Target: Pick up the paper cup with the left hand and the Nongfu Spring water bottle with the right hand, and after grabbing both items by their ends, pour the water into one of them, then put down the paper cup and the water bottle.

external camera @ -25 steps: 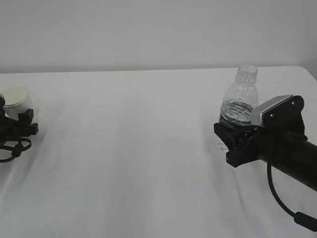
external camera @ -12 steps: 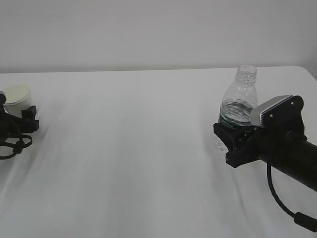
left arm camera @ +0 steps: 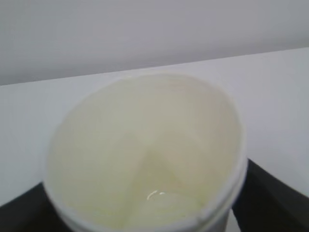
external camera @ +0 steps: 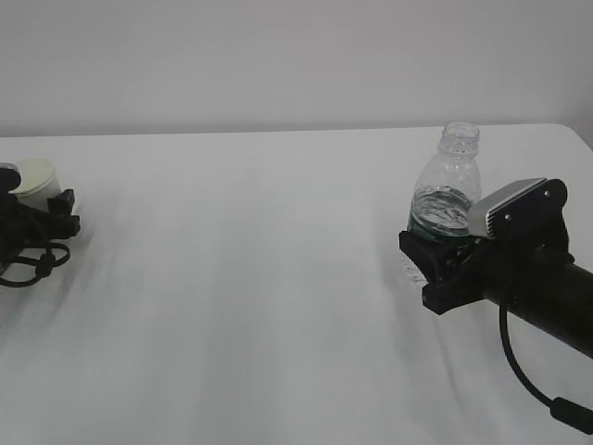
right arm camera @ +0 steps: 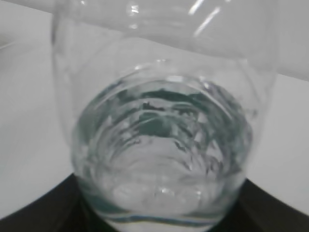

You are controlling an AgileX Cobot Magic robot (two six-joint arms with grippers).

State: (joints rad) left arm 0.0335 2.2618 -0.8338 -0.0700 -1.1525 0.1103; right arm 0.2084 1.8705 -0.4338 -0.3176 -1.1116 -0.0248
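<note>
Over the last second our left tool (external camera: 57, 211) has spread wide around the paper cup (external camera: 37, 178) at the table's (external camera: 250, 278) far left, seemingly releasing it, while our right tool (external camera: 428, 264) stays clamped on the upright Nongfu Spring water bottle (external camera: 448, 190), which shows no visible label.

White table (external camera: 259, 278) filled most of the view, matte surface with faint soft shadowing across it. Rounded corner visible far right. Plain pale grey wall (external camera: 278, 56) behind, meeting the table's back edge in a straight line.
</note>
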